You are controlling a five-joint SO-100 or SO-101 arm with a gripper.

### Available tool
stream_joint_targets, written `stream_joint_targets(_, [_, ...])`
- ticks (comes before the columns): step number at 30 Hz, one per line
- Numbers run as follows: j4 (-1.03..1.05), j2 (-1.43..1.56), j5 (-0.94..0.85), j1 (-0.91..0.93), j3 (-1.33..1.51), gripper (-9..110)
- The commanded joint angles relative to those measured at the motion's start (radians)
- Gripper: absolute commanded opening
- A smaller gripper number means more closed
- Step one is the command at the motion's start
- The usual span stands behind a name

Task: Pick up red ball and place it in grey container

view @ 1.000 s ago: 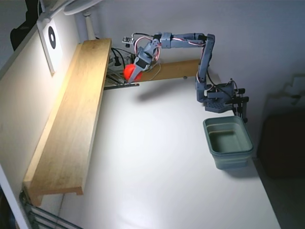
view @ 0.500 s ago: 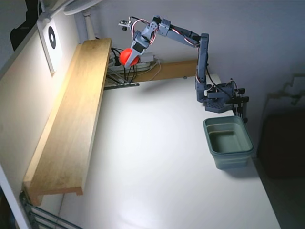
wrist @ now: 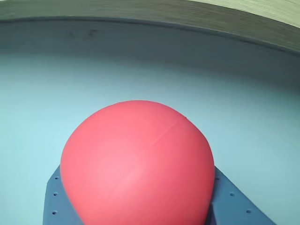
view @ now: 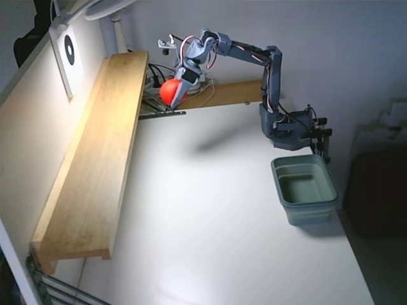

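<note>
The red ball [view: 170,91] hangs in the air near the back of the table, beside the wooden shelf, with my gripper [view: 173,94] shut on it. In the wrist view the red ball [wrist: 138,164] fills the lower middle, seated on the blue-grey gripper [wrist: 136,206] whose fingers [wrist: 234,206] show at the bottom edge. The grey container [view: 304,188] stands empty at the right of the table, just in front of the arm's base [view: 289,132], far from the ball.
A long wooden shelf [view: 95,159] runs along the left side, and a wooden board [view: 232,93] lies at the back. Cables and a power strip [view: 159,86] sit behind the gripper. White tabletop [view: 203,216] spreads between shelf and container.
The arm rose with the ball from low over the table a second ago, then dipped slightly and shifted between half a second ago and now. The ball stays held. The container has not moved.
</note>
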Motion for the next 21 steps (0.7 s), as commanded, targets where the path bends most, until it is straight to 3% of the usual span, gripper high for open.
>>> stream_joint_targets(1, [0.021, 0.016, 0.002, -0.093, -0.044, 23])
stream_joint_targets(21, [0.021, 0.016, 0.002, -0.687, -0.044, 23])
